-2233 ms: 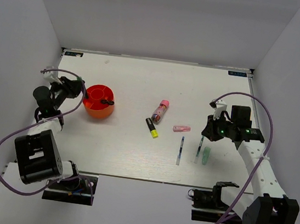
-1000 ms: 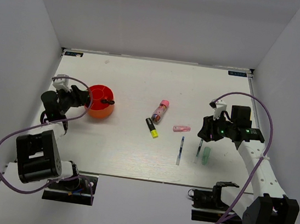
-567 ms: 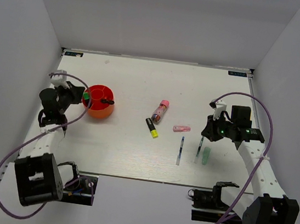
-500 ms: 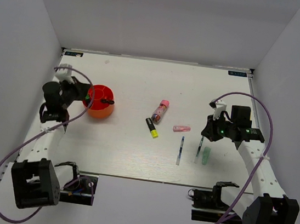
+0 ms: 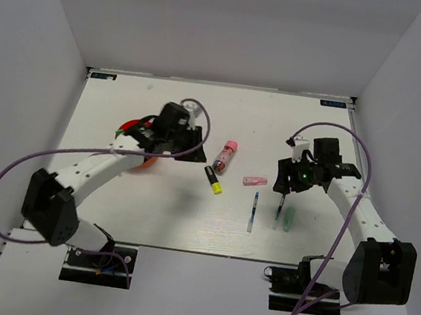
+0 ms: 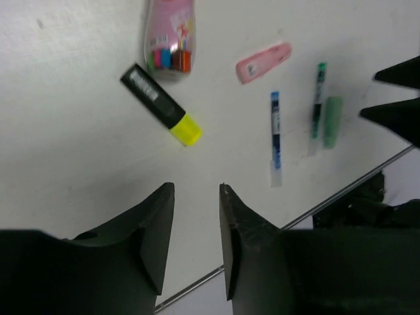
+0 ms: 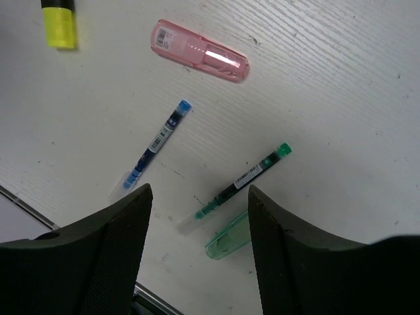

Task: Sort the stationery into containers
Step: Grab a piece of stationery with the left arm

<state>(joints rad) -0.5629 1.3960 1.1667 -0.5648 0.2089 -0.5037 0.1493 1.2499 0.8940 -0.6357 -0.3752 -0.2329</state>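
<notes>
The red-orange organiser (image 5: 127, 126) stands on the left half of the table (image 5: 157, 212), largely hidden under the left arm. The left gripper (image 6: 197, 197) hangs over the table centre, jaws narrowly parted, holding nothing. The glue stick (image 6: 169, 33), yellow-capped highlighter (image 6: 159, 104), pink eraser (image 6: 262, 62), blue pen (image 6: 275, 134) and pale-green cap (image 6: 333, 121) lie right of centre. The right gripper (image 7: 197, 197) hovers above the green pen (image 7: 241, 179), jaws wide apart, holding nothing.

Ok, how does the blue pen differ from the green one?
The blue pen has a blue end, the green pen a green one. The blue pen lies alone, while the green pen has a pale-green cap close beside its clear end. Both are thin, carry a barcode label, lie flat and slant much alike.
</notes>
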